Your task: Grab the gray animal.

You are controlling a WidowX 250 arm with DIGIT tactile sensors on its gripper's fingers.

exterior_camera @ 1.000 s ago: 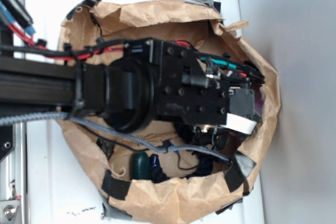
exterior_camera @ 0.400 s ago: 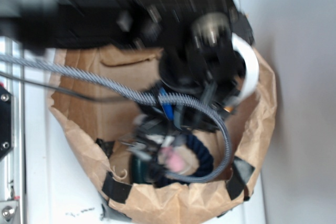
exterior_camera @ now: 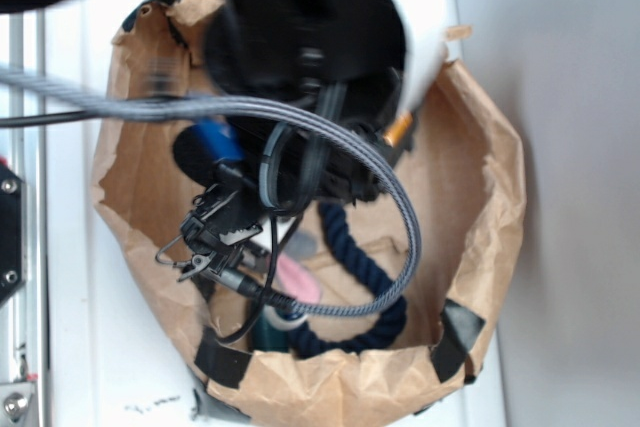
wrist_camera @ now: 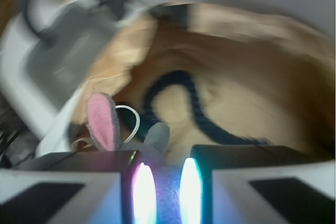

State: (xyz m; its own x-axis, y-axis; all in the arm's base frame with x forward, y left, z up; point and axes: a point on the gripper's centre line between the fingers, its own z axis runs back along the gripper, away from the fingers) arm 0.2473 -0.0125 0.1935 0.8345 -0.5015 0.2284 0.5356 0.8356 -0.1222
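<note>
One mouse (wrist_camera: 157, 182) sits pinched between your gripper's (wrist_camera: 163, 192) two fingers.

Your wrist view, blurred, shows gray plush filling the gap between the glowing finger pads, with a pink-lined ear (wrist_camera: 102, 121) sticking up just left of the fingers and a thin whitish cord (wrist_camera: 131, 121) looping beside it. Beyond the fingertips you see a navy rope (wrist_camera: 189, 103) curling across the floor of the brown paper bag (wrist_camera: 252, 77). From the exterior view the arm hangs over the bag (exterior_camera: 490, 177), and a gray braided cable (exterior_camera: 400, 207) arcs across its front. Below it you catch a bit of pink and gray (exterior_camera: 295, 277) beside the rope (exterior_camera: 360, 267), though the fingers themselves are hidden there.
</note>
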